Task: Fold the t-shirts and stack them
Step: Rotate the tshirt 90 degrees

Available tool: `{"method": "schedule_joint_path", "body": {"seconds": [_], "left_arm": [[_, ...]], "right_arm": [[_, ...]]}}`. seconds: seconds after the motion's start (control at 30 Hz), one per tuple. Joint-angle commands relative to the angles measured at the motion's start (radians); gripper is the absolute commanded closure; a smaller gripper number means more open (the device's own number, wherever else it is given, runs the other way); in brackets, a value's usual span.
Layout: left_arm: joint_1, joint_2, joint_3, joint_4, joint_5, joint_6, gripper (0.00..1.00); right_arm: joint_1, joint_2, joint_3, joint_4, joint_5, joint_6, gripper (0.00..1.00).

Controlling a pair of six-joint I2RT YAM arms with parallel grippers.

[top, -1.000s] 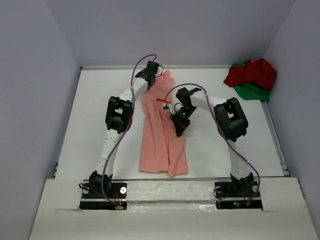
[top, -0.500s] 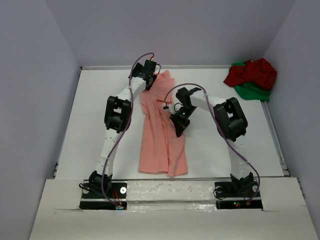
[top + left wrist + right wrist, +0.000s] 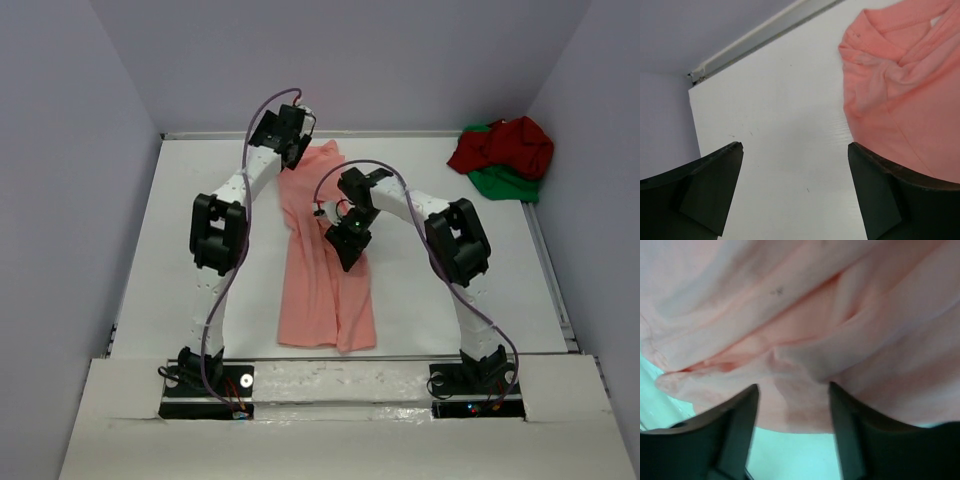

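Observation:
The salmon-pink t-shirt (image 3: 325,270) lies folded lengthwise as a long strip down the middle of the table. My left gripper (image 3: 288,143) hovers open just left of its far end. In the left wrist view that gripper (image 3: 795,147) has only bare table between its jaws, with the shirt (image 3: 900,100) off to the right. My right gripper (image 3: 347,252) is over the strip's right edge, jaws apart. Close up, the right gripper (image 3: 792,390) has the shirt's rumpled folds (image 3: 810,325) lying just past its fingertips. The dark red t-shirt (image 3: 508,143) sits bunched on the green t-shirt (image 3: 505,184) at the back right.
A raised rail (image 3: 400,133) runs along the table's far edge, with grey walls on three sides. The red and green heap lies against the right edge (image 3: 545,250). The arm bases stand at the near edge.
Both grippers have opened and let go of the salmon-pink shirt. The left one drew back and to the left off the shirt's far end. The right one shifted slightly left and away.

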Motion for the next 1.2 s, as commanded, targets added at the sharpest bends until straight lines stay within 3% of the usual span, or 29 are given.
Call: {"method": "schedule_joint_path", "body": {"seconds": [0.0, 0.07, 0.23, 0.3, 0.53, 0.8, 1.17], "left_arm": [[-0.002, -0.187, -0.032, 0.017, 0.105, -0.054, 0.01], [-0.002, -0.193, -0.035, 0.013, 0.131, -0.068, 0.01], [0.030, -0.214, -0.067, -0.009, 0.399, -0.117, 0.01], [0.050, -0.221, -0.095, -0.016, 0.528, -0.129, 0.01], [0.135, -0.308, -0.266, 0.043, 0.543, -0.129, 0.01], [0.335, -0.497, -0.454, 0.033, 0.546, -0.109, 0.01], [0.506, -0.744, -0.681, 0.068, 0.577, -0.112, 0.01]], "right_arm": [[0.066, -0.118, 0.063, -0.038, 0.032, -0.032, 0.28], [0.086, -0.125, 0.063, -0.047, 0.042, -0.037, 0.22], [0.156, -0.110, 0.061, -0.092, 0.031, -0.041, 0.38], [0.193, -0.101, 0.063, -0.101, 0.033, -0.042, 0.38], [0.321, -0.049, 0.148, -0.155, 0.048, -0.075, 0.25], [0.485, 0.059, 0.319, -0.245, 0.046, -0.111, 0.25], [0.558, 0.042, 0.126, -0.052, 0.125, -0.101, 0.23]]}}
